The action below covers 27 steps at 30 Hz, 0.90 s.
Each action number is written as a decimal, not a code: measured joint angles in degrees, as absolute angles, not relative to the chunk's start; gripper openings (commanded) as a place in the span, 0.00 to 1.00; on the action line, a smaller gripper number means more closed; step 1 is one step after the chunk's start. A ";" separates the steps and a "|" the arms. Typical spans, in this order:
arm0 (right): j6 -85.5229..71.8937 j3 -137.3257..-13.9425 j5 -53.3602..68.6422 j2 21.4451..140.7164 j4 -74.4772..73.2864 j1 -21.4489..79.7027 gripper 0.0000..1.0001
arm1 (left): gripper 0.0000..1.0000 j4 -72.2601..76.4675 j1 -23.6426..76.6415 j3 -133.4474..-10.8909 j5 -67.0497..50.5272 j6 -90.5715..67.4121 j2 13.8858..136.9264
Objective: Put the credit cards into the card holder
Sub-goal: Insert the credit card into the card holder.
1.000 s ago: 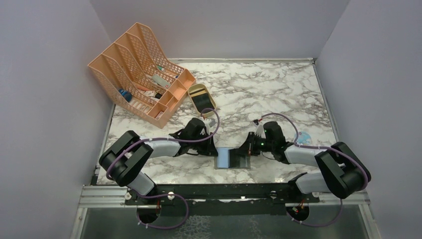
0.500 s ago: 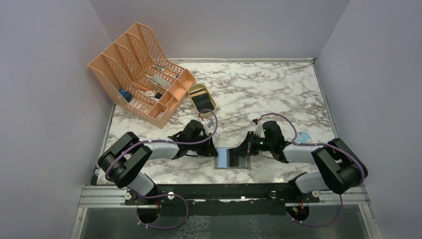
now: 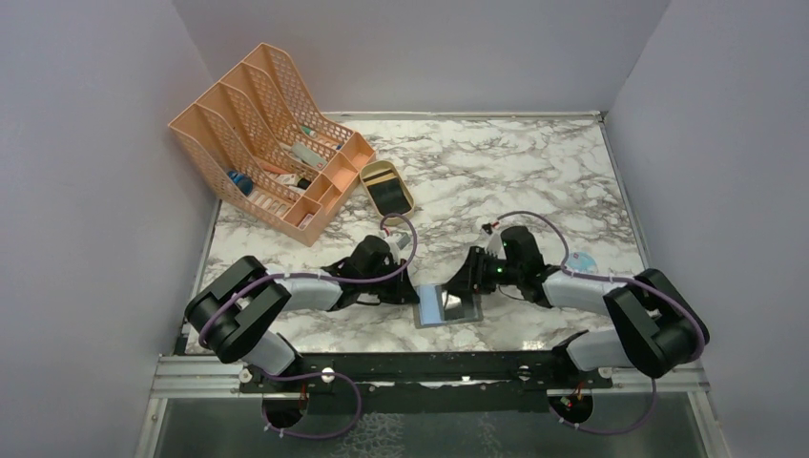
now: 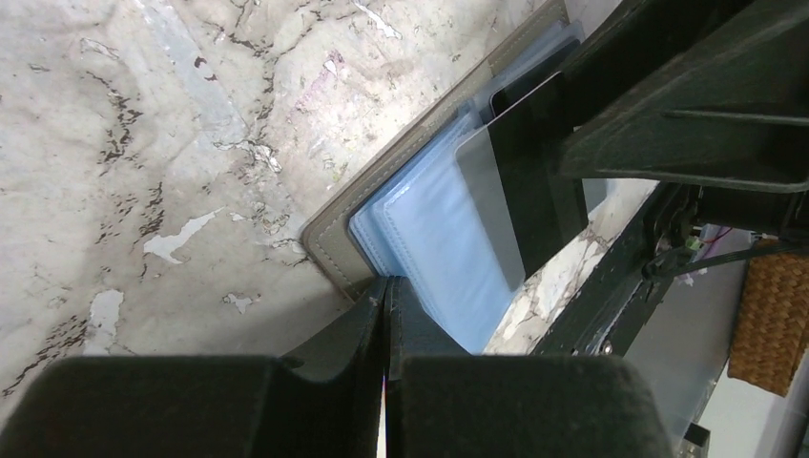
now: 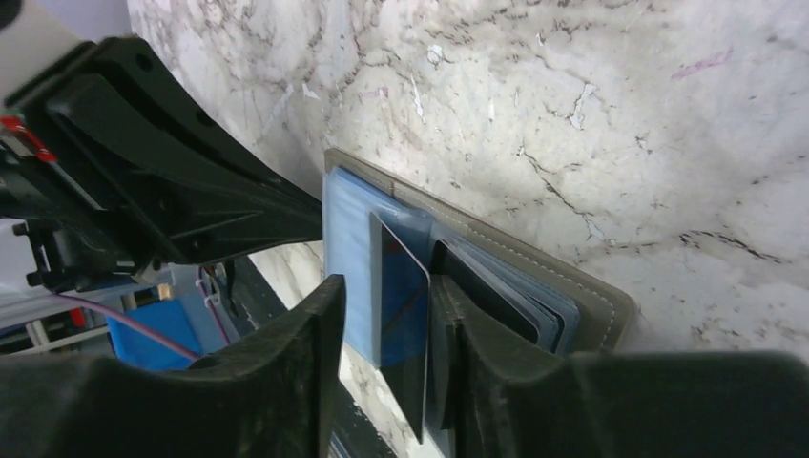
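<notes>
- Desk (image 3: 534, 172): grey-veined white marble top.
- File rack (image 3: 267, 124): peach mesh, at the far left corner.
- Tray (image 3: 382, 166): tan oval, just beside the rack.
- Wallet (image 3: 434, 307): grey, lying open at the middle of the near edge, blue pockets up.
- Card (image 4: 534, 181): dark (any print too blurred to read), tilted over the pockets and loose between the right gripper's open fingers.
- Left gripper (image 4: 386, 286): fingers closed together, tips touching the wallet's left edge.

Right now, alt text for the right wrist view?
A dark credit card stands between the fingers of the right gripper, over the blue-grey pockets of the open card holder on the marble table. The left gripper meets the holder's edge from the left.
</notes>
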<state>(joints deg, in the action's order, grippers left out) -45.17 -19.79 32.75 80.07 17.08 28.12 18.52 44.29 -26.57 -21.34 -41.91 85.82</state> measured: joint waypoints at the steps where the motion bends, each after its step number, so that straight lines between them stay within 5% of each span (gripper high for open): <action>1: -44.42 -20.47 32.25 79.00 15.22 28.21 0.47 | 0.05 18.63 44.36 -26.55 -21.34 -42.02 85.82; 8: -39.09 -25.52 29.71 72.84 2.44 28.16 0.59 | 0.05 18.83 44.56 -26.44 -21.34 -42.76 85.82; 27: -42.92 -22.28 27.88 70.87 2.46 32.75 0.60 | 0.05 19.14 45.19 -26.33 -21.15 -43.22 85.82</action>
<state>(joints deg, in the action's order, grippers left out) -42.92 -22.28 27.88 70.87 2.46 32.75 19.14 45.19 -26.33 -21.15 -43.22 85.82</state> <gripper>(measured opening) 0.599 0.051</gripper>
